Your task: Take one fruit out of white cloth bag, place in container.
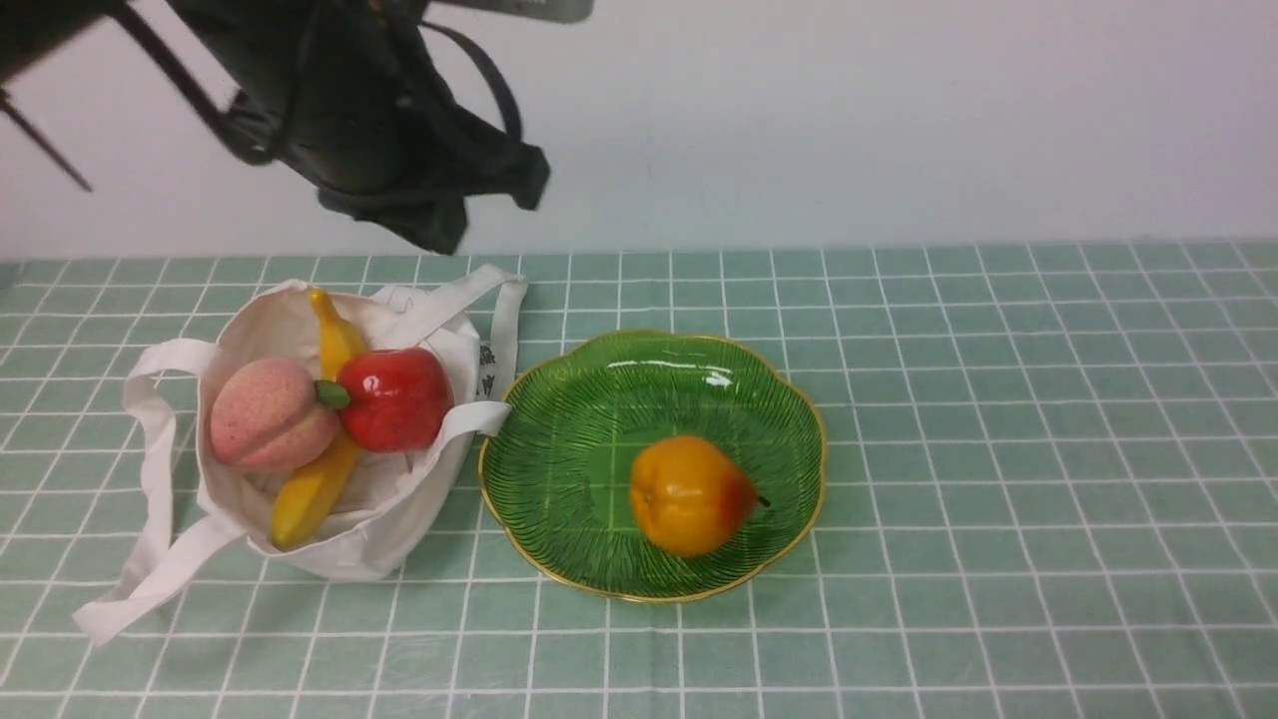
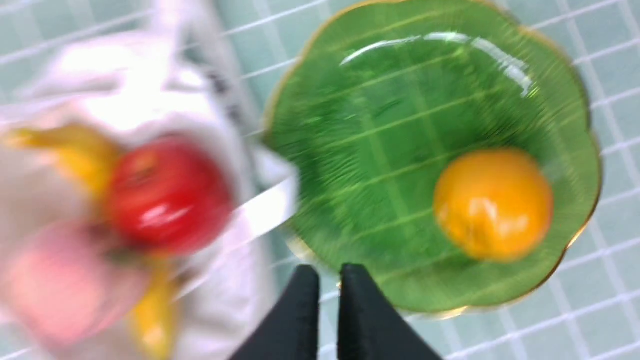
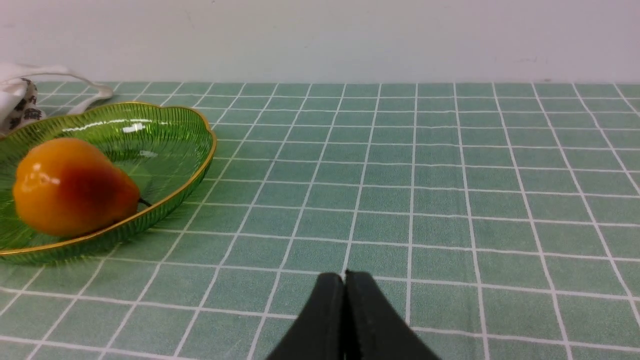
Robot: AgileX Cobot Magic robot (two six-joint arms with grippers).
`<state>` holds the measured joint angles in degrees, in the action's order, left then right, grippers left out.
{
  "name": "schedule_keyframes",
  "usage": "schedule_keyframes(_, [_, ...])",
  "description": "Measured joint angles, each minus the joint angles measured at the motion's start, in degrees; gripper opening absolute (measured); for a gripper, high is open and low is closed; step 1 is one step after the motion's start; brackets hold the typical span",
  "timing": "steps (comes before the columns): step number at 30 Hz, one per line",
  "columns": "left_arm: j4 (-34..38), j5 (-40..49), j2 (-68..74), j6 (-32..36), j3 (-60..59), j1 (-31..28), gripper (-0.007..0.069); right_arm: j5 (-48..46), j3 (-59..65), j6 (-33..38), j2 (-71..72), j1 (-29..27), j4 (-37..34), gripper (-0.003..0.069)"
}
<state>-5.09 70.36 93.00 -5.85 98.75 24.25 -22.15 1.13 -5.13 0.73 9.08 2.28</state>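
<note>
Front: pear-like orange-yellow fruit (image 1: pixel 689 496) lies on its side in the green glass dish (image 1: pixel 569 419), toward the near rim, stem pointing right. White cloth bag (image 1: pixel 339 554) sits just left of the dish on the green checked worktop (image 1: pixel 998 449), with a peach (image 1: pixel 268 414), red apple (image 1: pixel 394 399) and banana (image 1: pixel 315 489) inside. Dark print (image 1: pixel 486 369) on the bag is unreadable. Left arm (image 1: pixel 349 110) is high above the bag, blurred.

Left wrist: left claw (image 2: pixel 329 295) is over the dish's edge, fingers almost together with a thin slit between them, empty. View is motion-blurred.

Right wrist: right claw (image 3: pixel 344 287) has its fingers pressed together, empty, low over bare worktop, well apart from the dish.
</note>
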Motion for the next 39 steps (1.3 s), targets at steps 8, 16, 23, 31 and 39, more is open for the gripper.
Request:
schedule_keyframes(8, [-1.0,0.7,-22.0,0.5,-14.1,0.0,-0.0008,0.0,0.0,0.0,0.0,0.0,0.0,-0.0015])
schedule_keyframes(16, [6.5,-21.0,-54.4,0.5,-47.4,0.0,-0.0007,0.0,0.0,0.0,0.0,0.0,0.0,-0.0015])
schedule_keyframes(23, [8.8,-38.7,-76.9,-0.9,-68.5,0.0,-0.0007,0.0,0.0,0.0,0.0,0.0,0.0,-0.0015])
schedule_keyframes(31, [8.7,-40.7,-86.2,-3.5,-75.3,0.0,-0.0007,0.0,0.0,0.0,0.0,0.0,0.0,-0.0015])
schedule_keyframes(39, [8.6,-40.8,-86.2,-3.6,-75.6,0.0,-0.0007,0.0,0.0,0.0,0.0,0.0,0.0,-0.0015])
